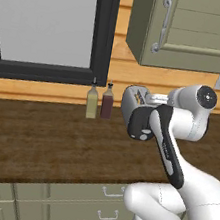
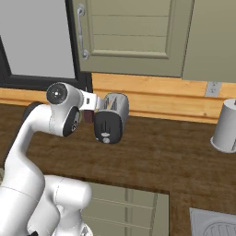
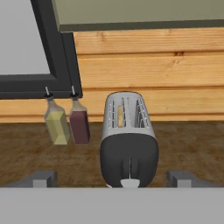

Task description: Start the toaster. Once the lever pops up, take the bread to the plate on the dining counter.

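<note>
Standing on the dark wood-grain bench (image 1: 36, 140), the toaster (image 3: 128, 140) is sitting close to the wooden wall boards, with its dark end panel facing the robot. In the hand view the pincer (image 3: 113, 178) is hanging just in front of that panel, its two dark fingertips (image 3: 41, 178) spreading wide on either side of the toaster and touching nothing, so it is holding no object. A thin tan edge of the bread (image 3: 120, 116) is showing inside one of the toaster's top slots, sunk between the wire guides. At the foot of the toaster's end panel a pale grey knob (image 3: 130, 183) is peeking out at the lower edge of the picture. Just to the left of the toaster, as the hand view shows it, two small bottles are standing side by side: the yellow bottle (image 3: 56, 124) farther from the toaster and the dark red bottle (image 3: 79, 123) nearer to it, neither one touching it. In the left base view the arm's forearm and wrist are crossing in front of the toaster and covering part of it. Above the toaster an olive cabinet door (image 1: 196, 30) with a metal handle is hanging on the wall, and a dark-framed window (image 1: 51, 21) is sitting up and to the toaster's left. Far to the toaster's right, in the right base view, a paper towel roll (image 2: 226, 126) is resting on the same bench.
</note>
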Motion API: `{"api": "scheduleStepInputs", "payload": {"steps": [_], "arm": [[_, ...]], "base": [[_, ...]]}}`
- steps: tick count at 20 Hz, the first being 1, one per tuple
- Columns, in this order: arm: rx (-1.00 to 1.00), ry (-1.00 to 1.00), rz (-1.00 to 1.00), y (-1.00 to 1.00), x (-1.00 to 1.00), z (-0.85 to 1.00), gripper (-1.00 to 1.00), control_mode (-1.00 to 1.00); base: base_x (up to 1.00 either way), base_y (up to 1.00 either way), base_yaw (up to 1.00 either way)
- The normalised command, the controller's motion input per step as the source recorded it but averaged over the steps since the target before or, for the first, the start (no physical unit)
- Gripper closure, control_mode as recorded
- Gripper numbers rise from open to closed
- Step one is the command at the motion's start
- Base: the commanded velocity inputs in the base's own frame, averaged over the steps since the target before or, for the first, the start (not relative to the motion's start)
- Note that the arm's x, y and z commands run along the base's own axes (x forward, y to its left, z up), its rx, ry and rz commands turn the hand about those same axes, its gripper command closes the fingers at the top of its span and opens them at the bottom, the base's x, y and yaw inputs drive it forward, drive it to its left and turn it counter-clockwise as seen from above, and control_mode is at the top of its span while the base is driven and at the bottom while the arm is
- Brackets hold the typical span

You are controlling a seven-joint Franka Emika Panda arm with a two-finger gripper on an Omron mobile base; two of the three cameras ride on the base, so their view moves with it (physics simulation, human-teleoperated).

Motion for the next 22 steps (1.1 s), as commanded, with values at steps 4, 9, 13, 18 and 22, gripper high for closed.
{"api": "scheduleStepInputs", "payload": {"steps": [4, 9, 13, 18, 22], "arm": [[0.00, 0.00, 0.00, 0.00, 0.00, 0.00, -1.00, -1.00], [0.00, 0.00, 0.00, 0.00, 0.00, 0.00, -1.00, -1.00], [0.00, 0.00, 0.00, 0.00, 0.00, 0.00, -1.00, -1.00], [0.00, 0.00, 0.00, 0.00, 0.00, 0.00, -1.00, -1.00], [0.00, 0.00, 0.00, 0.00, 0.00, 0.00, -1.00, -1.00]], "base": [[0.00, 0.00, 0.00], [0.00, 0.00, 0.00], [0.00, 0.00, 0.00], [0.00, 0.00, 0.00], [0.00, 0.00, 0.00]]}}
